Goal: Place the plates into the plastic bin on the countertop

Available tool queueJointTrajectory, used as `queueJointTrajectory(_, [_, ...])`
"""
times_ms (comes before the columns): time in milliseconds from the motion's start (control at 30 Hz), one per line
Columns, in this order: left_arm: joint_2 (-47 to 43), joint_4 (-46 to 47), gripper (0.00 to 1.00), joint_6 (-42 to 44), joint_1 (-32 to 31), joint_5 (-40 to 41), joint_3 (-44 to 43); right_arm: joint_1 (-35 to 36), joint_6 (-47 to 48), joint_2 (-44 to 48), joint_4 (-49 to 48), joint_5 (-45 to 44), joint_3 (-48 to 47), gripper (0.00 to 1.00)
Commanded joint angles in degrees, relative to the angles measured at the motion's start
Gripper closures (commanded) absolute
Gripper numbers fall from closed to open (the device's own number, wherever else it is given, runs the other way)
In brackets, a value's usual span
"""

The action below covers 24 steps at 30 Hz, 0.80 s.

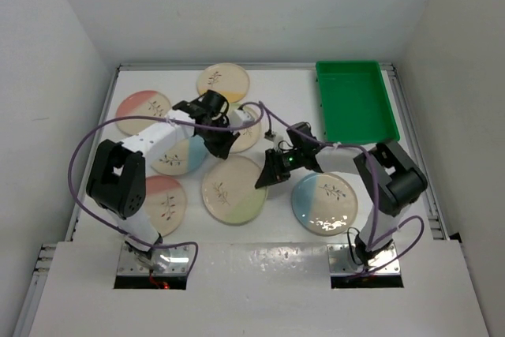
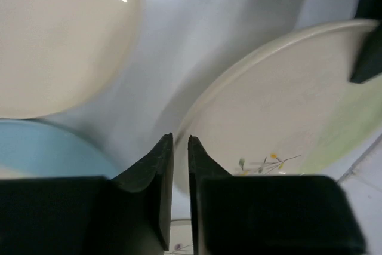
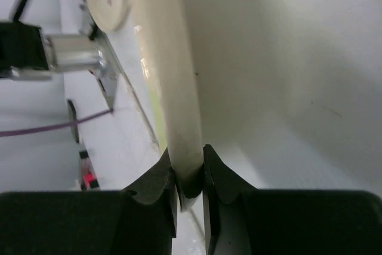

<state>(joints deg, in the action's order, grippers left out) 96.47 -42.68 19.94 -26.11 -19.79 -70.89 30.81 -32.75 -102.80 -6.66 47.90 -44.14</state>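
Note:
Seven plates lie on the white countertop (image 1: 276,92). My right gripper (image 1: 264,179) is shut on the right rim of the green-sectioned plate (image 1: 233,189). In the right wrist view the rim (image 3: 179,88) runs between the gripper's (image 3: 188,150) jaws, and the plate looks tilted. My left gripper (image 1: 223,144) is shut and empty, just above that plate's far edge. In the left wrist view the gripper (image 2: 180,138) hovers between the green plate (image 2: 286,106), a cream plate (image 2: 54,34) and a blue plate (image 2: 48,147). The green bin (image 1: 355,100) sits empty at the back right.
Other plates: yellow (image 1: 223,80) at the back, pink (image 1: 143,111) at the left, one (image 1: 245,128) under the left arm, blue (image 1: 180,155), pink (image 1: 163,200) at the near left, blue (image 1: 324,204) at the near right. White walls surround the counter.

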Motion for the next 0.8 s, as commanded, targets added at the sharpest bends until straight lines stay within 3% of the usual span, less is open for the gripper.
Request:
queueJointTrajectory(0, [-1.37, -0.99, 0.79, -1.66, 3.78, 2.64, -10.29, -4.51, -4.42, 9.44, 0.04, -3.16, -3.39, 1.0])
queueJointTrajectory(100, [-0.32, -4.34, 0.47, -2.36, 7.9, 5.45, -20.84, -10.4, -7.92, 16.38, 1.73, -5.35, -6.57, 1.0])
queueJointTrajectory(167, [-0.31, -4.35, 0.39, -3.24, 10.01, 6.78, -25.86, -18.18, -11.69, 17.98, 0.43, -8.25, -7.36, 1.0])
queueJointTrajectory(200, [-0.31, -4.35, 0.37, -3.77, 11.94, 7.39, -26.92, -20.33, -15.2, 19.47, -2.54, -10.09, -7.02, 1.0])
queueJointTrajectory(233, [0.21, -4.35, 0.36, -3.77, 13.52, 8.01, -28.23, -26.79, -17.15, 19.92, -6.14, -10.8, -5.62, 1.0])
queueJointTrajectory(300, [0.21, -4.35, 0.36, -4.38, 14.67, 8.01, -28.25, -30.53, -25.3, 19.66, -11.94, -13.77, -3.69, 1.0])
queueJointTrajectory(333, [0.21, -4.35, 0.36, -4.91, 15.29, 8.01, -27.73, -36.46, -31.61, 19.4, -16.85, -14.93, -3.15, 1.0])
queueJointTrajectory(433, [0.21, -4.35, 0.36, -4.92, 15.3, 6.96, -24.92, -43.6, -39.39, 17.03, -29.01, -18.18, -0.34, 1.0])
queueJointTrajectory(600, [0.21, -4.35, 0.36, -5.44, 15.82, 4.68, -21.92, -49.43, -49.93, 11.33, -43.23, -27.67, 4.15, 1.0])
queueJointTrajectory(767, [0.21, -4.35, 0.36, -5.44, 15.82, 3.62, -18.5, -50.05, -49.61, 5.34, -43.27, -31.2, 4.58, 1.0])
